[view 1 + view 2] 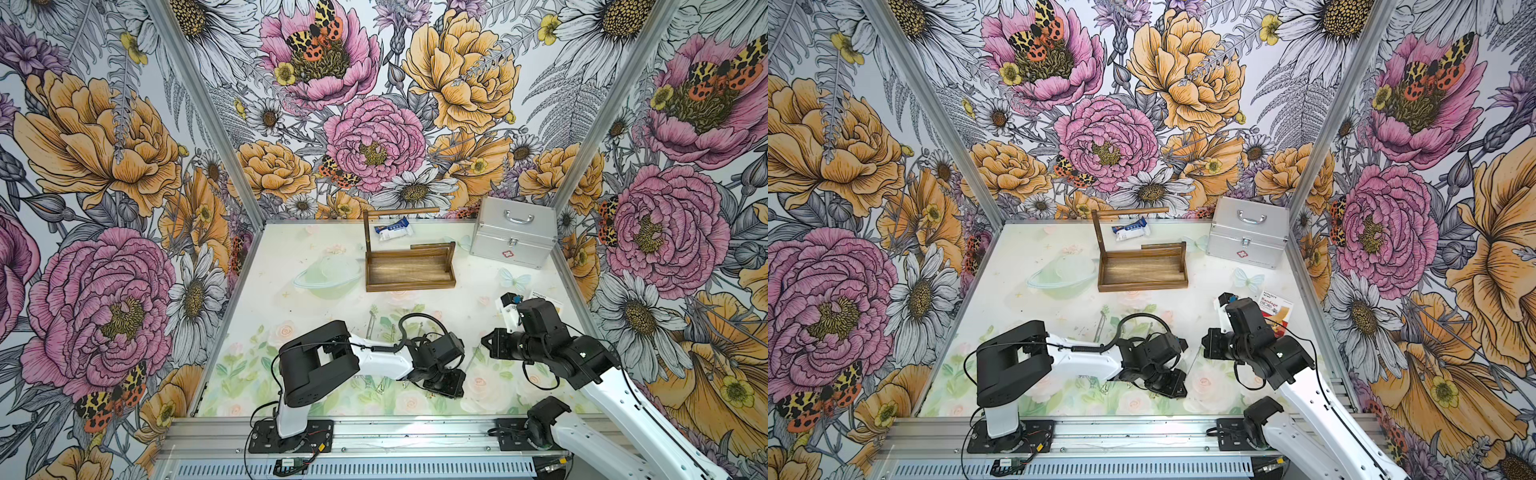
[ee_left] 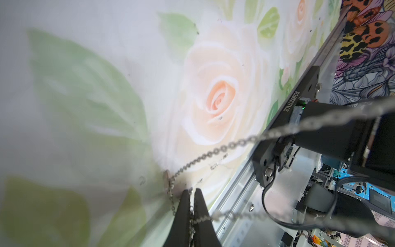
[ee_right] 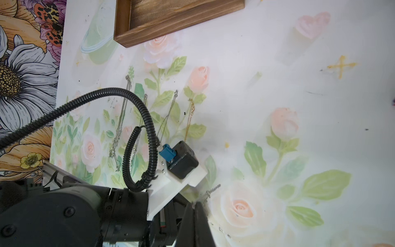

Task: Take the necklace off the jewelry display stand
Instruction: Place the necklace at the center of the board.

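Brown wooden jewelry display stand (image 1: 409, 285), with tray base, thin post and top rod: upright at back middle of pale floral table (image 1: 282, 249). Fine silver chain necklace (image 2: 213, 153) near front edge, pinched in closed black left gripper (image 2: 192, 192). Right gripper (image 3: 195, 206) closed tight, perhaps touching chain.

Bright, even light is washing the table (image 1: 291, 266) pale. In my left wrist view it is blurring out of focus; in both top views the walls (image 1: 104, 166) are bending at the edges.
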### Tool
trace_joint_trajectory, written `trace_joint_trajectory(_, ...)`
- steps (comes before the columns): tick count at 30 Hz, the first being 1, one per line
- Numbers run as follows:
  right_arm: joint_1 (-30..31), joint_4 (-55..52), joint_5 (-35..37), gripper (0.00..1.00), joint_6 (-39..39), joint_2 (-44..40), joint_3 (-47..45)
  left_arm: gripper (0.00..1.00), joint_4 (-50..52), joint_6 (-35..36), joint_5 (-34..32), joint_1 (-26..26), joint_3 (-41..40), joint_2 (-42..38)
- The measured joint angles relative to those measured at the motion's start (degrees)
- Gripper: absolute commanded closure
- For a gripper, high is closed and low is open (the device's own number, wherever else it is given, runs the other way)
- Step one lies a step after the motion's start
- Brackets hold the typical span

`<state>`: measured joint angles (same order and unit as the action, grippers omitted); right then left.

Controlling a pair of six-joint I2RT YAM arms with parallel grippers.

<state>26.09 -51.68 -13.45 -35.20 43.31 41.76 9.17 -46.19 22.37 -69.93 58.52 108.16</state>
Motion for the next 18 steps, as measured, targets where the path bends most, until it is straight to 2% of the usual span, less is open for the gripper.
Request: trace_joint_trajectory(18,0.9,9.2,-0.2,1.00,-1.2,6.7,-4.1,0.80,2.3,-0.5,-1.7,-0.1,-0.4,-1.4)
